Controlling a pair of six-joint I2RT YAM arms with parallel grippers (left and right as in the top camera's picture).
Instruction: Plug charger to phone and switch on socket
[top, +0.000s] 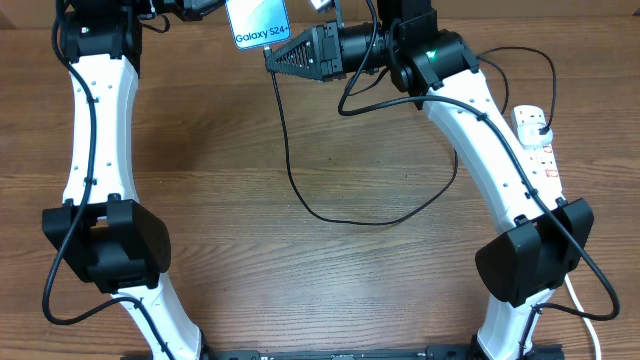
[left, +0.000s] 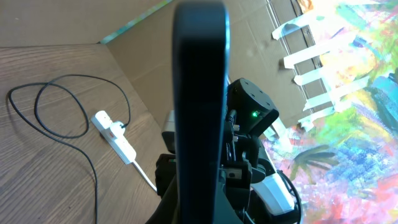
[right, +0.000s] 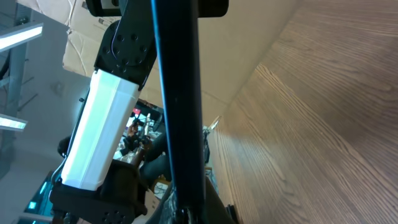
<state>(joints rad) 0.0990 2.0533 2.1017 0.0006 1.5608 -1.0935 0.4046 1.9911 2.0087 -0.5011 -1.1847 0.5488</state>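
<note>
Right end effector (top: 274, 58) beside slim rectangular phone (top: 258, 22)

The tabletop (top: 300, 280) was lit evenly and softly from above in the overhead view, and only faint shadows were cast beside the arms. The phone (top: 258, 20) screen was rendered bright, its lettering kept legible. In both wrist views the phone's edge was shown dark and blurred, close to the lens.
</note>
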